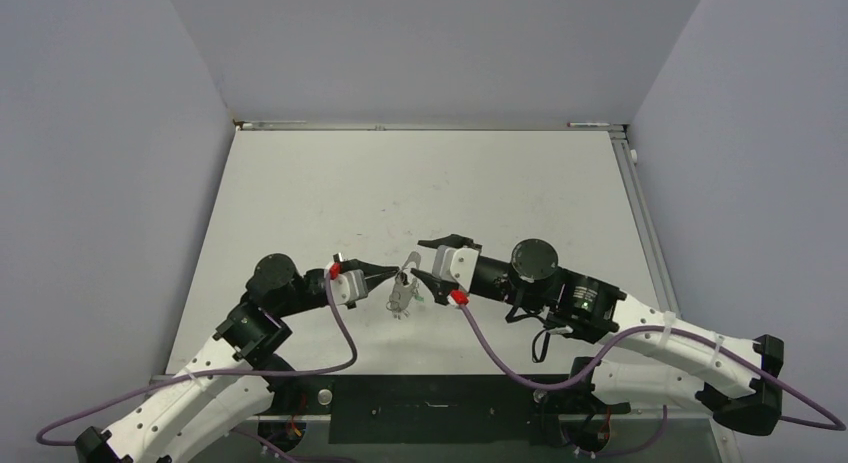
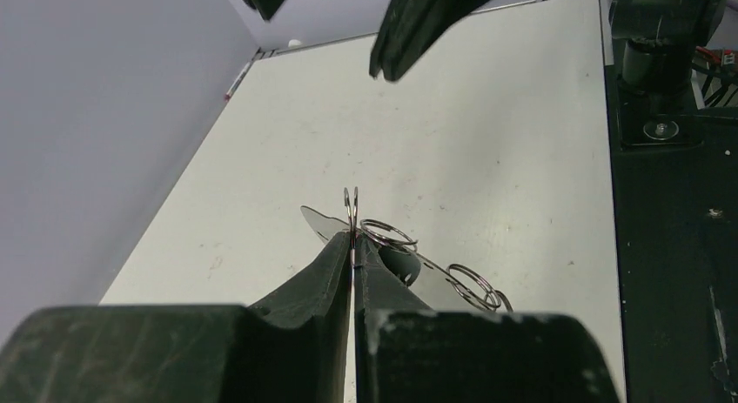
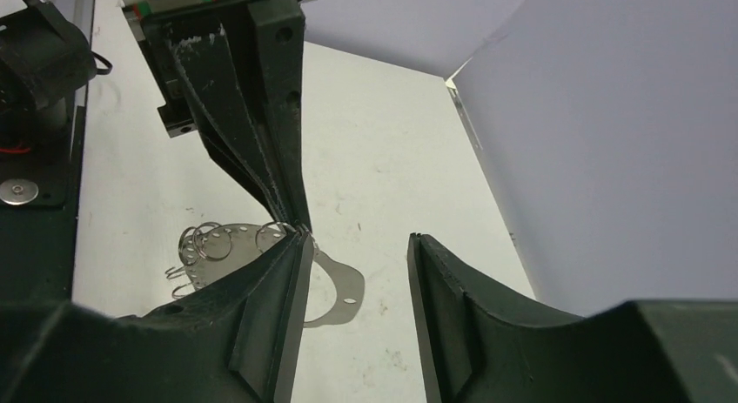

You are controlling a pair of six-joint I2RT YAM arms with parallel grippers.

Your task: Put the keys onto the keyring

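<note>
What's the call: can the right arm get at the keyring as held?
Likely yes. The left gripper is shut on the keyring, and the right gripper stands open right beside it, one finger at the left's tip. Nothing sits between them.

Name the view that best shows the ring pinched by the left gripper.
Left wrist: the ring stands edge-on, sharp, between the fingertips of the shut left gripper. Right wrist shows only a sliver where those tips meet; from the top it is too small to make out.
</note>
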